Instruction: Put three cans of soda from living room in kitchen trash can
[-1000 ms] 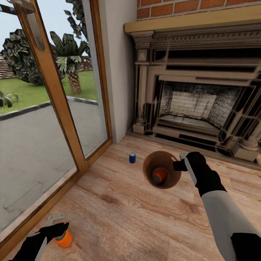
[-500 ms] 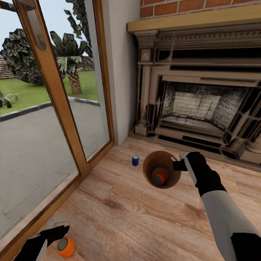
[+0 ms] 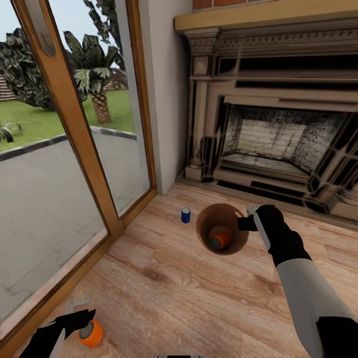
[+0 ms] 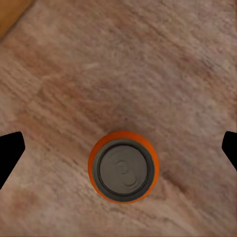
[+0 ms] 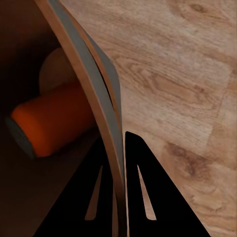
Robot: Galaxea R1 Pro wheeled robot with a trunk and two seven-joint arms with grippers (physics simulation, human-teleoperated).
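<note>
1. The robot is in the living room, by the ornate fireplace [image 3: 278,134] and the wood-framed glass doors [image 3: 74,129].
2. The right gripper [image 3: 247,222] holds the trash can [image 3: 237,246] up off the light wood floor [image 3: 199,298].
3. In the right wrist view, the two dark fingers [image 5: 96,197] are squeezed tight on the rim of the trash can [image 5: 94,89], one inside and one outside.
4. The trash can is a small round bucket, brown on the inside.
5. One orange soda can [image 3: 219,237] lies on its side in the bottom of the trash can. The right wrist view shows this can [image 5: 52,123] too.
6. The blue soda can [image 3: 185,215] stands up on the floor, near the trash can, on the side toward the glass doors.
7. A second orange soda can [image 3: 90,333] stands up on the floor close to the door frame.
8. The left gripper [image 3: 80,314] hangs right above that can.
9. In the left wrist view, the can's grey top [image 4: 124,167] sits between the two black fingertips [image 4: 10,150]. The jaws are spread wide, far from the can on both sides, and hold nothing.
</note>
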